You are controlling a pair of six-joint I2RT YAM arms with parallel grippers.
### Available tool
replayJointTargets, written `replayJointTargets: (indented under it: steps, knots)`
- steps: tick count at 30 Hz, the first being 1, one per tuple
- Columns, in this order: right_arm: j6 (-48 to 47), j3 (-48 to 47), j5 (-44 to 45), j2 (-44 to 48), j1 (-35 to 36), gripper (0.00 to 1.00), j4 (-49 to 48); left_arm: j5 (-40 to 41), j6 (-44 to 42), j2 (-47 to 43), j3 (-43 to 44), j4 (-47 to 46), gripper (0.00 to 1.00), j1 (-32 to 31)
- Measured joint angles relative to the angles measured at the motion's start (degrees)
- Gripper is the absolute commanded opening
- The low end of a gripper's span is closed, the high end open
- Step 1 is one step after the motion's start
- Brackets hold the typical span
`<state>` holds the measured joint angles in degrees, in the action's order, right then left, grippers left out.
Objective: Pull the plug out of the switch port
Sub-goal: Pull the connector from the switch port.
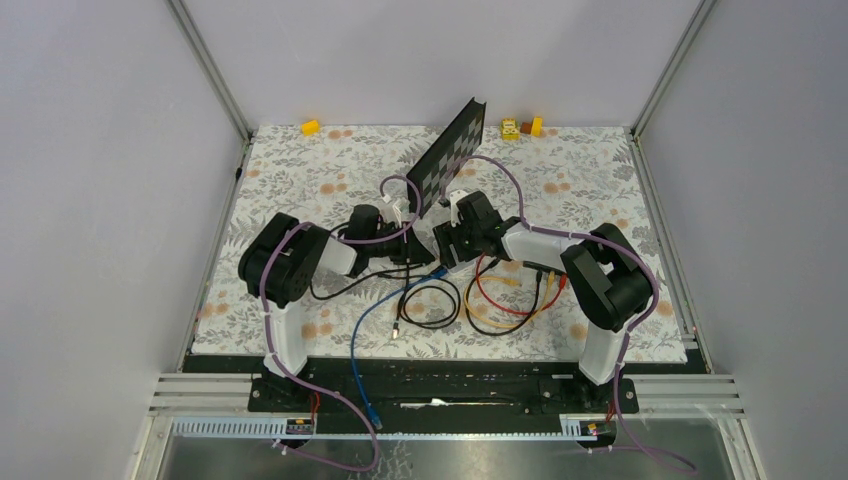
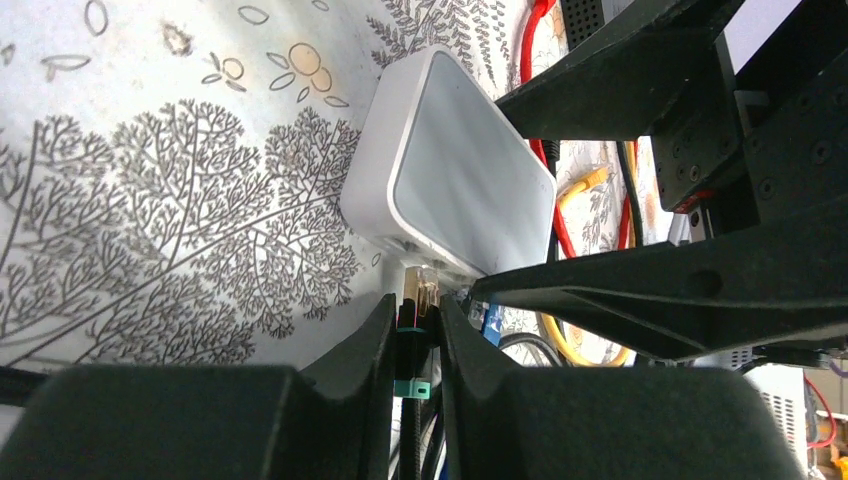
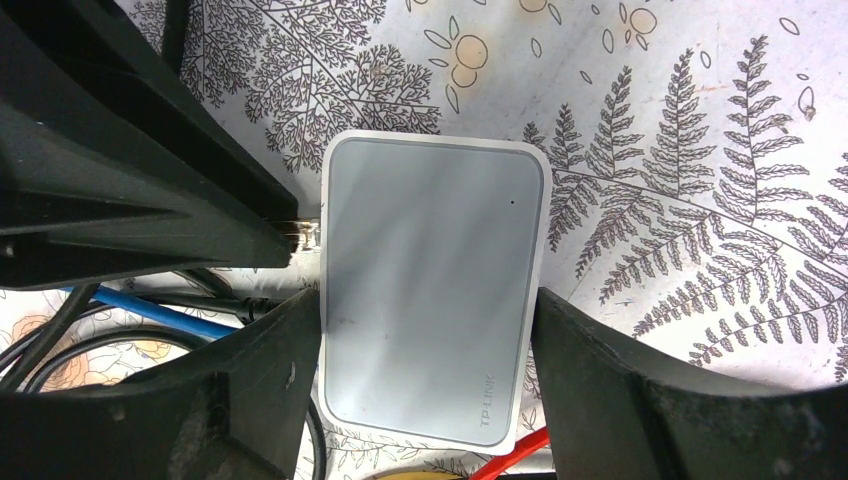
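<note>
Left tool [image 2: 417, 330] pinched narrow on plug [image 2: 421, 285], metal tip at port in switch [image 3: 430, 250] edge. Switch flat on bench [image 3: 700, 200], mid-bench, right tool [image 3: 428, 330] clamping long sides. Step: extraction. Next: straight pull along cable axis, switch braced.

One pale switch [image 3: 430, 290], one checkered board [image 1: 447, 155] and two arms [image 1: 290, 262] are counted. Three small blocks [image 1: 310, 127] are seen, and four loose cables [image 1: 356, 340] are made out: blue, black, red, yellow.
</note>
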<state>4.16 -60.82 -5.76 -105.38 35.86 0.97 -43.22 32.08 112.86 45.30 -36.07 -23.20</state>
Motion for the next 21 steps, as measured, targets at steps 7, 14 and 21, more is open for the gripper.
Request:
replayJointTargets:
  steps: [7, 14, 21]
  knots:
    - [0.26, 0.04, 0.28, 0.02, 0.02, 0.57, -0.04, -0.02, 1.4, -0.68, -2.56, -3.15, 0.0, 0.59]
    - [0.09, 0.04, 0.15, 0.04, 0.02, 0.58, -0.07, 0.42, -2.45, -3.1, -2.54, 0.76, 0.0, 2.1]
    - [-1.46, 0.04, -0.02, 0.26, 0.02, 0.6, 0.0, 0.9, -10.19, -8.35, 0.68, 8.81, 0.01, 5.57]
